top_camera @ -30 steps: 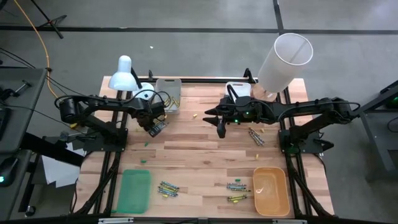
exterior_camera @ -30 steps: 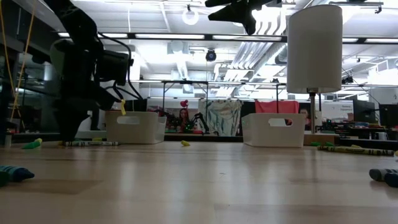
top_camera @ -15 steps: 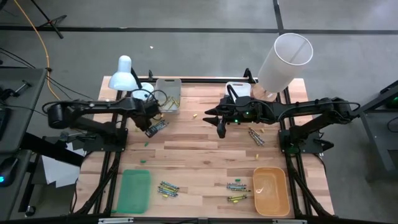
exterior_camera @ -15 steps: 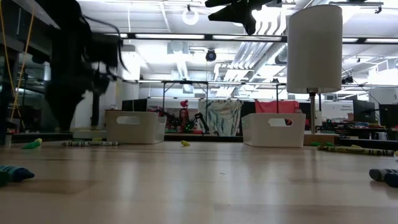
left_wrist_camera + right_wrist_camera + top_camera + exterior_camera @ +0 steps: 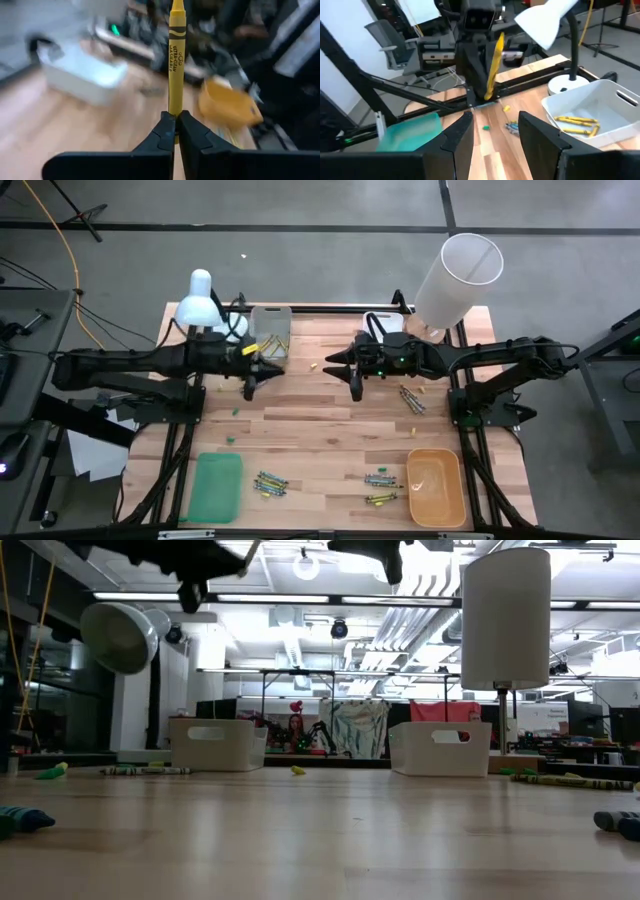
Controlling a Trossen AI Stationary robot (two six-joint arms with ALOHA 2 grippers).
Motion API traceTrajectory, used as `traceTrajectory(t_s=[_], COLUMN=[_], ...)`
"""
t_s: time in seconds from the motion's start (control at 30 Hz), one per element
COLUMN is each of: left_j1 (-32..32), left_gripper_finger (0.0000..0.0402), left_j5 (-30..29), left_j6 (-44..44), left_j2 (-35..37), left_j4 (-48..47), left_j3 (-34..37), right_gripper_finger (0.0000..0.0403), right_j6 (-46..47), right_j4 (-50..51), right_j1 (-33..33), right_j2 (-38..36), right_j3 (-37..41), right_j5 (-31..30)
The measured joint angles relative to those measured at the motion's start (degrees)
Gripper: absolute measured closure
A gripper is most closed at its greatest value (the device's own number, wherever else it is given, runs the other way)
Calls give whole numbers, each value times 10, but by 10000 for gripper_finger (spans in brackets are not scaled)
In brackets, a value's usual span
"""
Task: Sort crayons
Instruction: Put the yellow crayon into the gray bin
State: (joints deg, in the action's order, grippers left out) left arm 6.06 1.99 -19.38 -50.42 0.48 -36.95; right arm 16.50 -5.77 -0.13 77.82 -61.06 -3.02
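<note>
The left gripper (image 5: 174,131), clamped on the base of a light, stiff, brittle yellow crayon (image 5: 175,60), holds it beside the white bin (image 5: 271,332); the right gripper (image 5: 354,377) hangs open nearby.

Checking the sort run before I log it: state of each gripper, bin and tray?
left gripper: shut on yellow crayon
right gripper: open, empty
white bin by the lamp: holds yellow crayons
green tray: empty
orange tray: empty
</note>
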Motion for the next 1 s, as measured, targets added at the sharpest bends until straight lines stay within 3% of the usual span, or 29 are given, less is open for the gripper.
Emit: traceTrajectory(t_s=[0.1,0.27,0.47,0.57,0.7,1.0], left_j1=[-9,0,67,128,187,243], left_gripper_finger=[401,401,401,401,401,400], left_j5=[-81,-109,-255,-251,-198,-182], left_j6=[0,-16,-63,-67,-70,-120], left_j2=[-1,-7,-76,-136,-224,-363], left_j4=[6,-5,-276,-339,-334,-338], left_j3=[0,-1,-100,-139,-154,-161], right_gripper_finger=[253,253,253,253,253,253], right_j6=[0,0,0,0,0,15], right_j4=[-1,0,-1,-1,0,4], right_j1=[0,0,0,0,0,0], right_j2=[0,0,0,0,0,0], right_j3=[0,0,0,0,0,0], right_j5=[1,1,-1,-2,-2,-2])
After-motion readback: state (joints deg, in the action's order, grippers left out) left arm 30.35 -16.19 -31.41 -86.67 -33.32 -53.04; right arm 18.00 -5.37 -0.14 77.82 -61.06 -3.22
